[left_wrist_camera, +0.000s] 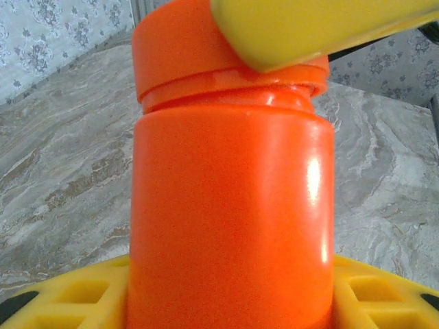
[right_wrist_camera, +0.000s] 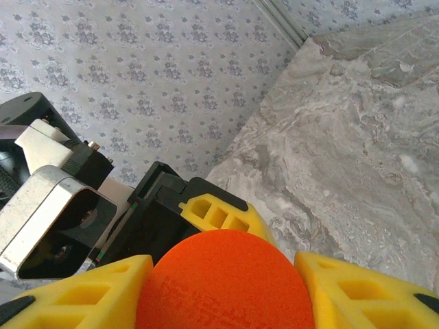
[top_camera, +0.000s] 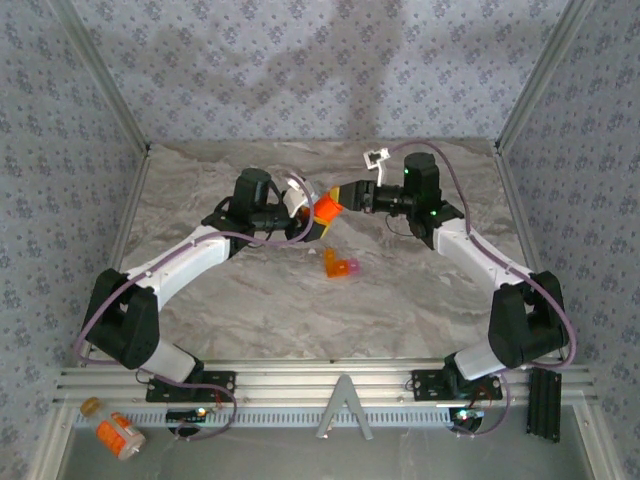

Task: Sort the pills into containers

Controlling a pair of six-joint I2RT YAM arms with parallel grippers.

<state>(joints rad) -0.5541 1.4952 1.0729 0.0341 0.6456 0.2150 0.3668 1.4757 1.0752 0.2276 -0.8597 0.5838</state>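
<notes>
The marbled desk (top_camera: 250, 300) is boxed in by patterned wall panels (top_camera: 300, 60) at the back and along both sides, with slanted metal posts at the far corners and a ribbed rail (top_camera: 300, 385) along the near edge where the two arm bases sit. Both arms reach in and meet near the middle of the desk, a little toward the back wall, leaving broad open marble to the left, to the right and in front of them. There the left claw (top_camera: 312, 220) grips the body of the orange pill bottle (top_camera: 325, 209), its yellow fingers (left_wrist_camera: 68, 301) pressed against the bottle's sides, while the right claw (right_wrist_camera: 226, 288) is closing around the bottle's orange cap (right_wrist_camera: 223, 281) from the opposite end. In the left wrist view one yellow finger of the right claw lies across the cap's upper edge and hides part of it, and a seam shows between cap and neck. The bottle's wall is too dense to show what it holds, and its base is cut off at the bottom of the frame. How high it sits above the desk cannot be told. The tiny orange box with a pink end (top_camera: 340, 266) lies on the desk just in front of the claws, apart from both; its details are too small to read. Beyond the rail, at the near left corner, lies a clear bottle with an orange label (top_camera: 118, 432)
</notes>
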